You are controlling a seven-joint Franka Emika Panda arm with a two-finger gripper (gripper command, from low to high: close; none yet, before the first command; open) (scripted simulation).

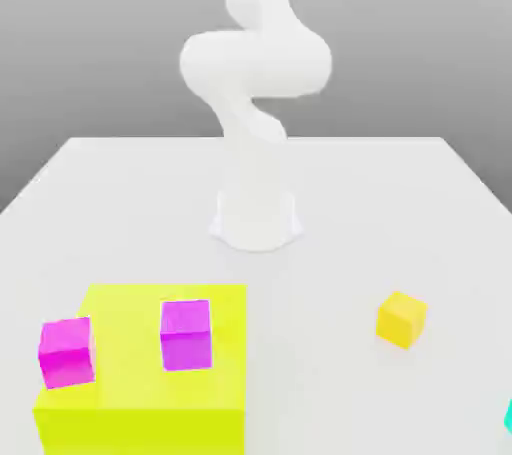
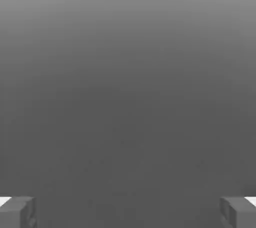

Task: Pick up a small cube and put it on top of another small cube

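Currently | fingers (image 2: pixel 15 216): wide open | magenta cube (image 1: pixel 67 353), purple cube (image 1: pixel 186 335), orange cube (image 1: pixel 401 320): all apart from fingers

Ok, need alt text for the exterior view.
Two magenta-purple cubes sit on a large yellow block at the exterior view's left. An orange-yellow cube rests on the white table to the right, with a cyan object cut off at the right edge. A white robot arm stands behind them.
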